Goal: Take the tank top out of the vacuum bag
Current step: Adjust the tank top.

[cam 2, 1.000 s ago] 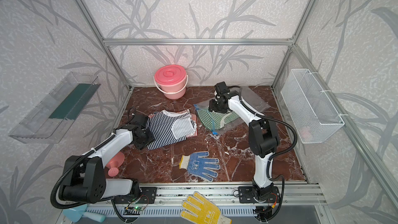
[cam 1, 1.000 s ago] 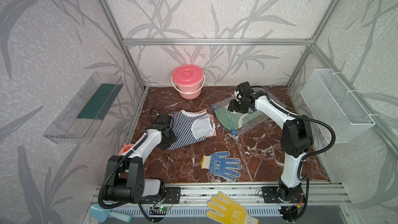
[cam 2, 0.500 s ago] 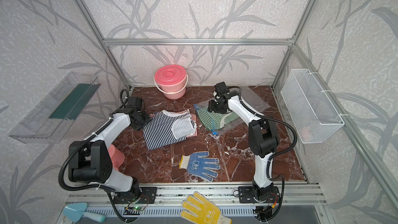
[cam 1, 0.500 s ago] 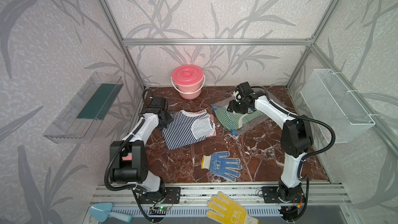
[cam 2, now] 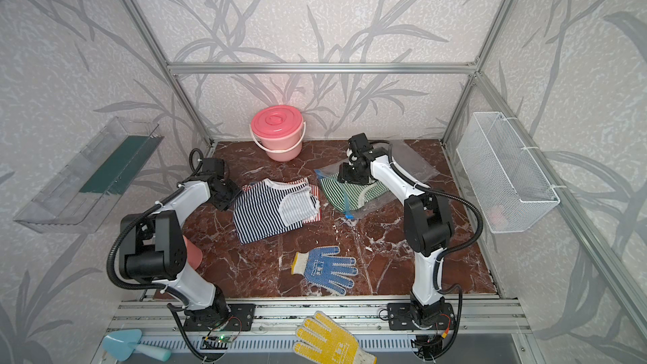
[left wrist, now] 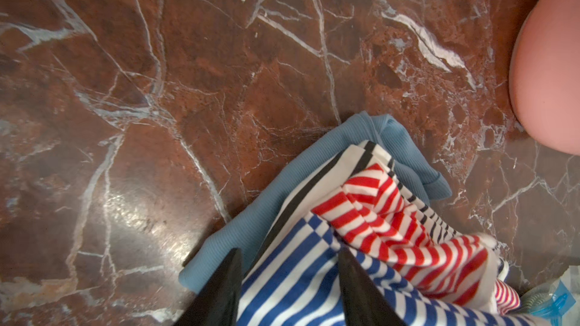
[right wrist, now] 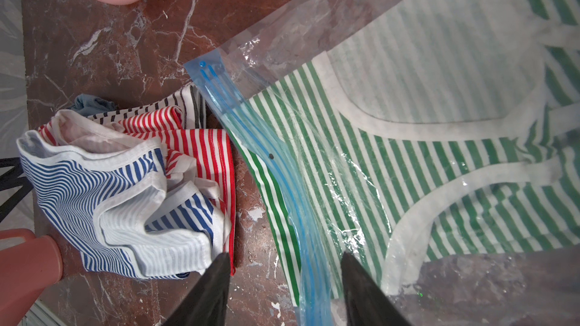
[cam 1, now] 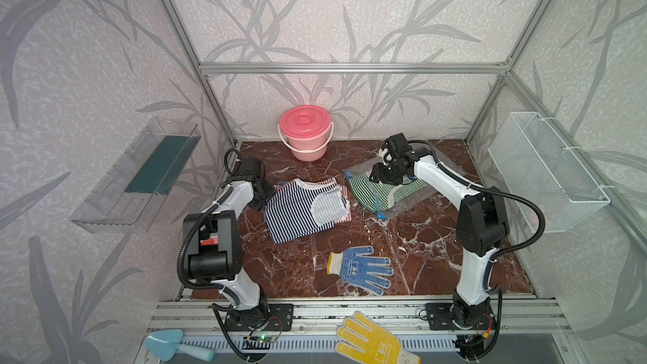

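A lidded pink bucket (cam 1: pixel 305 129) stands by the back wall; a blue glove (cam 1: pixel 360 269) lies nearer the front.

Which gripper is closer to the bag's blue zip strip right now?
Right. The right gripper hangs over the zip strip; the left gripper is at the loose tops' opposite edge.

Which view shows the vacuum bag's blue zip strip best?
The right wrist view: the zip strip runs close-up across the frame, over the green striped tank top. Both top views show only a thin blue line; the left wrist view barely catches a blue scrap.
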You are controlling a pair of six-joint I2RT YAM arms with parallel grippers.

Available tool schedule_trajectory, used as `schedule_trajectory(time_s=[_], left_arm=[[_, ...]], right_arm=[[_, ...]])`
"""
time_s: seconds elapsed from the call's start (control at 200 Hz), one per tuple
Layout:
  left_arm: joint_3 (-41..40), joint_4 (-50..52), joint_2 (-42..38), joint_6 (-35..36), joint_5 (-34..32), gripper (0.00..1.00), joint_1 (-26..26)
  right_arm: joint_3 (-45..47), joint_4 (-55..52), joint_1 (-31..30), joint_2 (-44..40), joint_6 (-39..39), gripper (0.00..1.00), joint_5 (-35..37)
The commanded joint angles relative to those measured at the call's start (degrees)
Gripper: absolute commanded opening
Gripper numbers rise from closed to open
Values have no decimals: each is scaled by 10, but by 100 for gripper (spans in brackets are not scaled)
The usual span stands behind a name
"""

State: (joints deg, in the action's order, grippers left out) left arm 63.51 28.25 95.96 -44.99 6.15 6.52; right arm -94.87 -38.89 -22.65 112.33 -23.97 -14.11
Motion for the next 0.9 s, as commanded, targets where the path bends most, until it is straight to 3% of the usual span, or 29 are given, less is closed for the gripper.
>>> schedule_trajectory(time_s=[0.0, 0.21, 0.485, 0.895], left_arm=[[16, -18, 14, -7, 15, 38, -1], [16, -31, 13, -12, 19, 14, 0], [30, -4, -24, 0, -11, 0, -4], [85, 28, -18, 11, -18, 0, -14]], right_arm=[[-2, -9, -2, 6, 2, 56, -9], [-2, -12, -2, 4, 3, 56, -5], [-3, -9, -2, 9, 1, 53, -7], [-4, -5, -2, 14, -1, 52, -2]])
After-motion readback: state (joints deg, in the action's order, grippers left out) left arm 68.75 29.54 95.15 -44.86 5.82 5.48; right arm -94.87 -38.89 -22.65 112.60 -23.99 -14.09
